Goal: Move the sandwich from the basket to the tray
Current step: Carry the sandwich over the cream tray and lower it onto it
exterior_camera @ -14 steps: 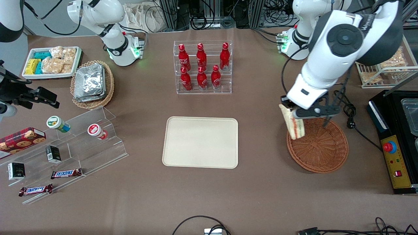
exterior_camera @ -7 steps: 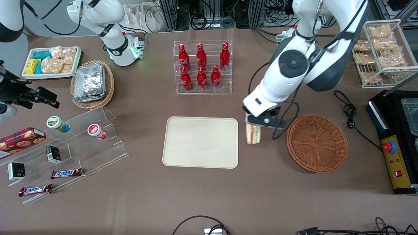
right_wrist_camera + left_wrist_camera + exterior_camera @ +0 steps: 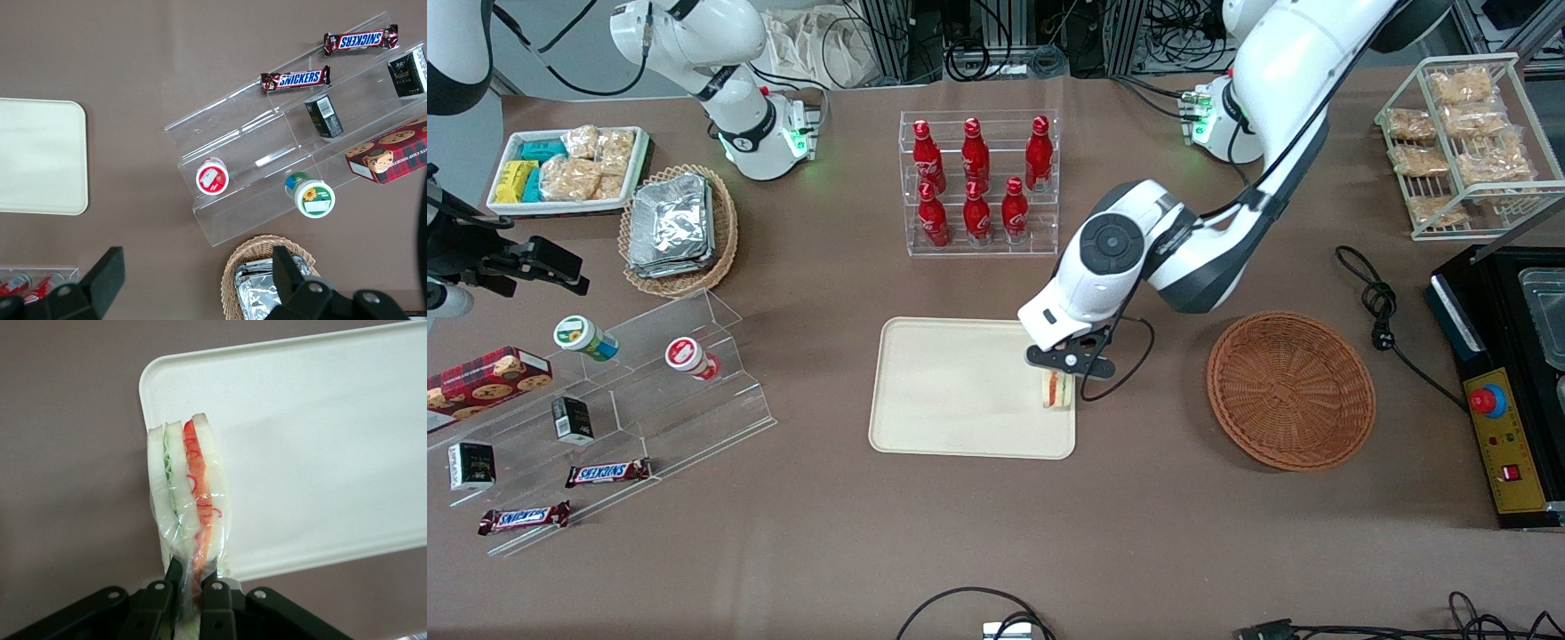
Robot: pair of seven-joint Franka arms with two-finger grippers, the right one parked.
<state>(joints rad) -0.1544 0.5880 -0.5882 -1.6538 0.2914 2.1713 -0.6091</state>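
Cream tray (image 3: 960,391) edge now sits under the sandwich (image 3: 188,500), which your tool (image 3: 189,587) holds clamped; next, judge a short descent, then release.

The working arm (image 3: 1138,253) is built of glossy white shells with dark grey joint sections and a round black cap with a ring pattern at the wrist joint. Green indicator lights are seen on the base (image 3: 1209,120), and a thin black cable is looped from the wrist down beside the gripper (image 3: 1060,380). The gripper is made of matt black plastic, with angular linkages carrying small round fasteners and two slim black jaws.
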